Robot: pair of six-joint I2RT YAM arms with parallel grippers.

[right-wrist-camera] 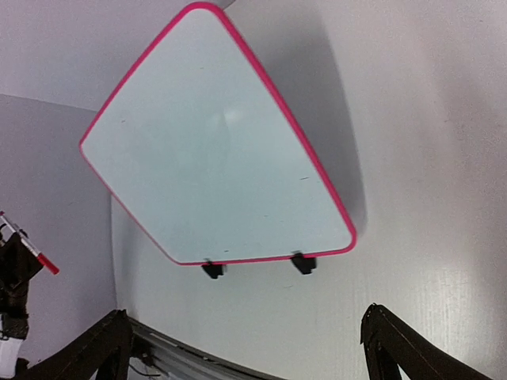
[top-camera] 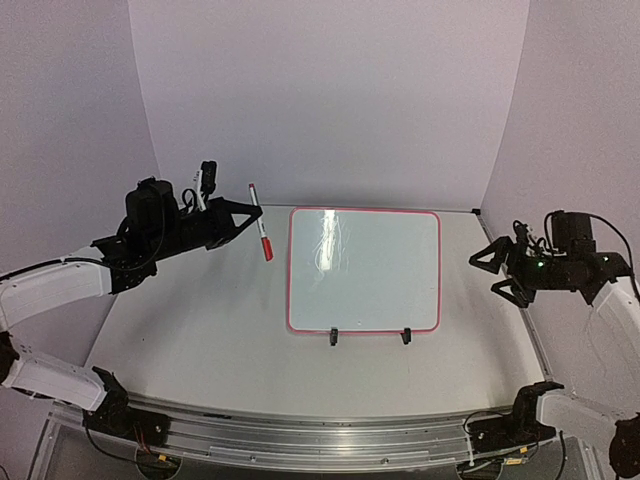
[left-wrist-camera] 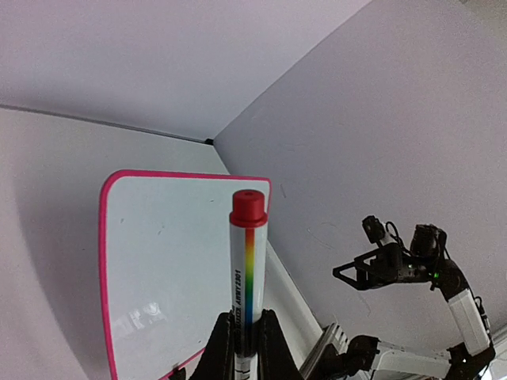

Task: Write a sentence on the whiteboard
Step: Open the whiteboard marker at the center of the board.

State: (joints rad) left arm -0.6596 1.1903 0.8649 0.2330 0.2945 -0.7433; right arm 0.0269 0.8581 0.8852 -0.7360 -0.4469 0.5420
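Note:
The whiteboard (top-camera: 364, 270), glossy white with a red-pink frame, leans on a stand with black feet at the table's middle. It also shows in the left wrist view (left-wrist-camera: 170, 269) and the right wrist view (right-wrist-camera: 214, 150). Its face is blank; no sentence shows, only glare streaks. My left gripper (top-camera: 243, 216) is raised left of the board and is shut on a white marker (top-camera: 260, 236) with a red cap and a rainbow stripe (left-wrist-camera: 247, 261). The capped end points down toward the table. My right gripper (top-camera: 490, 270) is open and empty, right of the board.
The stand's two black feet (top-camera: 334, 338) poke out under the board's near edge. A metal rail (top-camera: 300, 430) runs along the table's near edge. Grey walls close the table at the back and both sides.

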